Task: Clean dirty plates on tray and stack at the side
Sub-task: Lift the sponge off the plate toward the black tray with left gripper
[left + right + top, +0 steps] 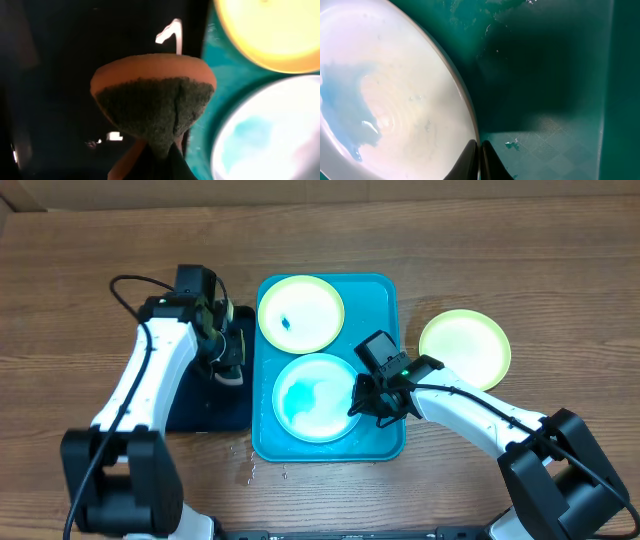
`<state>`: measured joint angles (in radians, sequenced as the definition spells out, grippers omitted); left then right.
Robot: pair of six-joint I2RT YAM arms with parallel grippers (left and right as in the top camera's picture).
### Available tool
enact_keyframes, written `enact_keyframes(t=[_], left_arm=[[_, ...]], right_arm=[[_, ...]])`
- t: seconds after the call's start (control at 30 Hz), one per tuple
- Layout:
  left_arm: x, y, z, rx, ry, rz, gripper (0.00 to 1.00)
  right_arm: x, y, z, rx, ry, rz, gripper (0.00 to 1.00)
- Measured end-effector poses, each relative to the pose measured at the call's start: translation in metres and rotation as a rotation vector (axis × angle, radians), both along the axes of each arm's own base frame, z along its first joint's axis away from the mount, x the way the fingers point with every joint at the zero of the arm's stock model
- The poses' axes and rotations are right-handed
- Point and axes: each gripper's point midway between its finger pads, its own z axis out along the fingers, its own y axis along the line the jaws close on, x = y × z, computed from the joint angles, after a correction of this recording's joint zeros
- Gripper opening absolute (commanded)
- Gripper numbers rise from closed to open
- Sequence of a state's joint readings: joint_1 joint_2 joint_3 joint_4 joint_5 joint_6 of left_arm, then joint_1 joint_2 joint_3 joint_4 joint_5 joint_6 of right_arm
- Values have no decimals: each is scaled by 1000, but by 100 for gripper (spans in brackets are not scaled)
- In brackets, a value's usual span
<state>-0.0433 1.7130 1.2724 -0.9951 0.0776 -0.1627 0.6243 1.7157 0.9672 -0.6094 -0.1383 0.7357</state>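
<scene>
The turquoise tray (385, 300) holds two plates. A pale yellow-green plate (300, 312) with a small blue smudge lies at its far end. A light blue plate (312, 397) with wet blue streaks lies at its near end. My right gripper (362, 404) is shut on that plate's right rim, seen in the right wrist view (479, 146). A second yellow-green plate (464, 347) lies on the table to the right. My left gripper (228, 358) is shut on an orange and green sponge (155, 97) over the black tray (200, 405).
The black tray lies against the turquoise tray's left side. Water drops (248, 470) lie on the wood near the tray's front left corner. A black cable (125, 285) loops behind the left arm.
</scene>
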Motion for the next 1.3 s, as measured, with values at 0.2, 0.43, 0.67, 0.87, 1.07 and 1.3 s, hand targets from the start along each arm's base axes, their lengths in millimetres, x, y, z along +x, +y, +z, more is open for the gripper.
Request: enact_keyframes(t=[0.2, 0.43, 0.67, 0.87, 1.07, 1.3], left_arm=[[-1, 11, -43, 66, 100, 20, 4], [-6, 13, -76, 82, 186, 21, 4], [-12, 13, -68, 83, 201, 20, 4], [-1, 13, -13, 74, 44, 31, 4], [0, 8, 55, 53, -146, 49, 4], [-11, -52, 51, -68, -122, -89, 4]], right_arm=[[0, 1, 0, 4, -1, 1, 4], [0, 1, 0, 5, -1, 1, 4], [1, 2, 1, 8, -4, 1, 4], [1, 2, 1, 8, -5, 1, 4], [1, 2, 1, 9, -5, 2, 4], [1, 2, 1, 11, -5, 2, 4]])
